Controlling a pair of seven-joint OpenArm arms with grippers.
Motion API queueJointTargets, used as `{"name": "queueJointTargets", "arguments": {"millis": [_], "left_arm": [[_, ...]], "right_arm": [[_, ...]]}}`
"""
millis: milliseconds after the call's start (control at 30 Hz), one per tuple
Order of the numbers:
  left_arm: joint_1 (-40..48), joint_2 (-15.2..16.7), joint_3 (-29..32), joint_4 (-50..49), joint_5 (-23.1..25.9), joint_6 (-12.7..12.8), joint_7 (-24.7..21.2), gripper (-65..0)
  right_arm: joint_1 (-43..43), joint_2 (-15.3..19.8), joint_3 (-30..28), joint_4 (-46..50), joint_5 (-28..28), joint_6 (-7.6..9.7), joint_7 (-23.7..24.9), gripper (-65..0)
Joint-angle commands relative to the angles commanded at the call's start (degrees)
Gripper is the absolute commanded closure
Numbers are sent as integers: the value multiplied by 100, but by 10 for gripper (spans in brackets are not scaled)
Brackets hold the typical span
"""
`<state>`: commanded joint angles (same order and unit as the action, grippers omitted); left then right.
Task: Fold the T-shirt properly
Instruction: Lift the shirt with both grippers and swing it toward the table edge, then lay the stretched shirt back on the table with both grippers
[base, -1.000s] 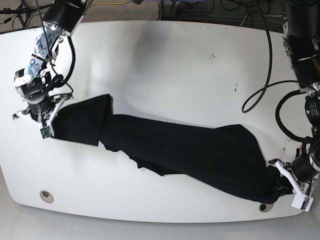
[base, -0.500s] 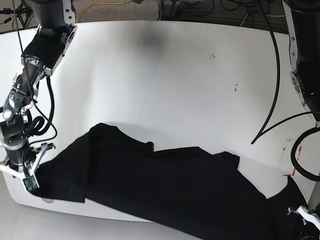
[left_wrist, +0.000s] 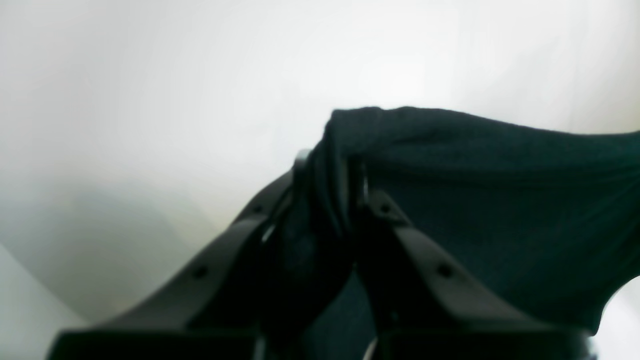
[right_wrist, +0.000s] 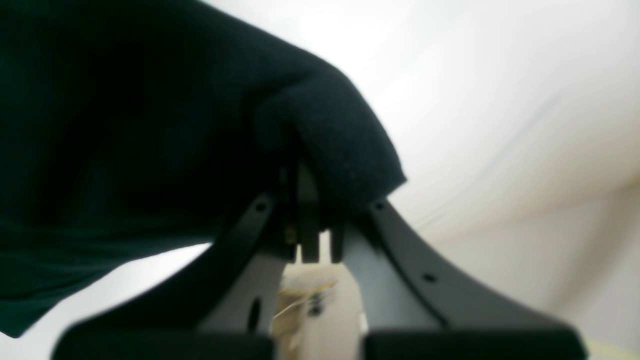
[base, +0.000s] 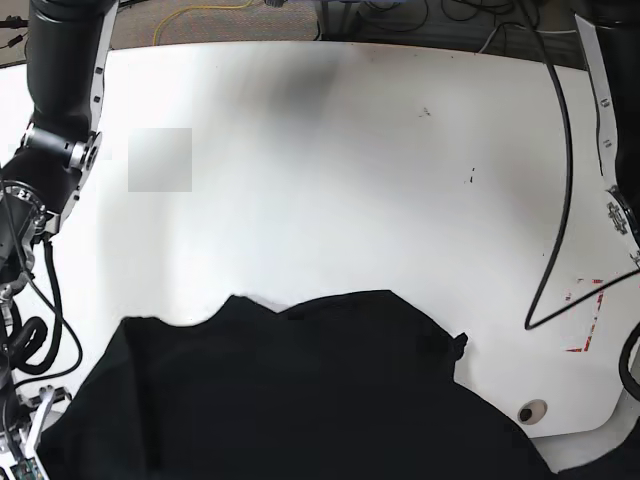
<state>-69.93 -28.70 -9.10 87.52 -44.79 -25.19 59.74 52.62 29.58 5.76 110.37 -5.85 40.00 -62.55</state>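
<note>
While low at the table's (base: 330, 130) near edge, both grippers' fingers (left_wrist: 350, 200) pinching the T-shirt (base: 300, 390).

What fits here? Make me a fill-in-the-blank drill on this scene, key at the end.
1. The left hand is shut on the ____.
2. The T-shirt is ____ in colour.
3. In the base view the shirt lies at the table's ____ edge.
4. The right hand pinches a ____ of the cloth.

Missing words: T-shirt; black; near; fold
</note>
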Motion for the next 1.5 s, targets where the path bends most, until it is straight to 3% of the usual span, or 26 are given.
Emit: {"name": "queueJointTargets", "arguments": {"millis": [333, 567, 833, 1167, 1500], "left_arm": [[-299, -132, 0, -176, -26, 0, -26, -22], [220, -132, -18, -149, -44, 0, -18, -22], [141, -123, -18, -158, -26, 0, -62, -22], [-677, 158, 0, -193, 0, 9, -114, -22], [-1143, 167, 9, -396, 0, 9, -97, -22]], "right_arm": [[475, 9, -185, 26, 0, 0, -431, 0], [-123, 79, 88, 26, 9, 0, -413, 0], [-264, 114, 220, -9, 9, 0, -387, 0], [484, 264, -193, -18, 0, 0, -264, 0], [1196, 369, -501, 9, 0, 0, -264, 0]]}}
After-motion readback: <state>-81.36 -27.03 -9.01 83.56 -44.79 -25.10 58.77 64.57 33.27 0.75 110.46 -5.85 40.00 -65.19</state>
